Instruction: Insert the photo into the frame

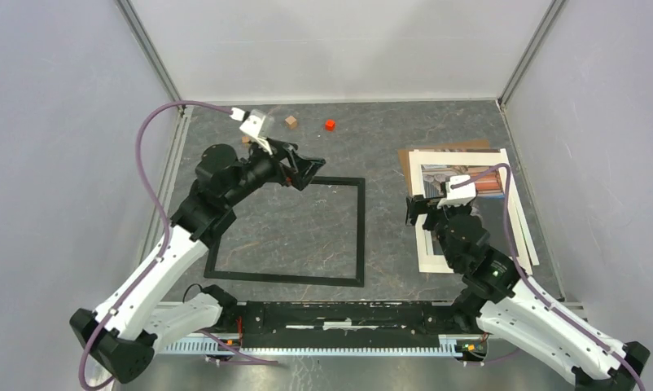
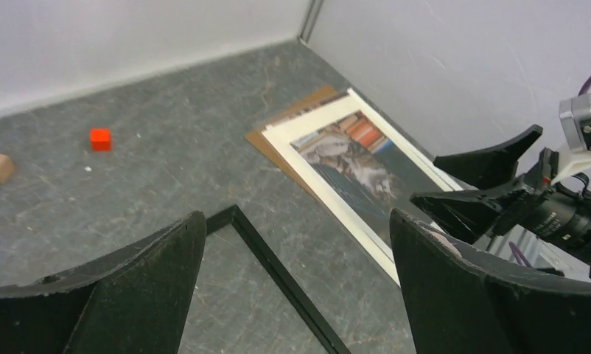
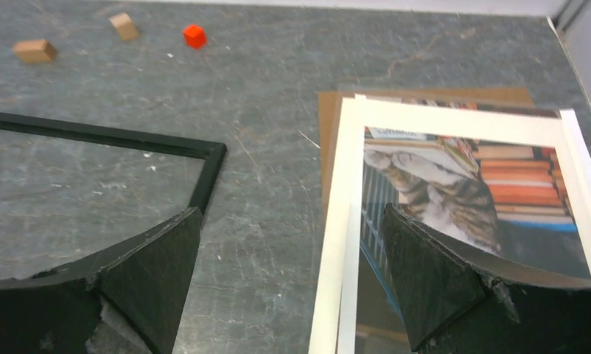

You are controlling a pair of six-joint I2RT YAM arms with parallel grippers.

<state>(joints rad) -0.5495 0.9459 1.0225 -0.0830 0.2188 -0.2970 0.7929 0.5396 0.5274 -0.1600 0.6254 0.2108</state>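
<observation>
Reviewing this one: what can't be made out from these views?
- Photo: near part hidden under the right arm, top view; by a claw finger, right wrist view.
- Frame: far-left corner hidden by the left arm, top view.
- Sheets under the photo: count unclear, overlapped, every view.

Black frame (image 1: 362, 232) left of photo (image 1: 433, 173)

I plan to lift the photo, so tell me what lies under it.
Around the photo, white sheets show, and a brown board pokes out beneath them at the far-left corner. Anything else below is covered by the stack.
</observation>
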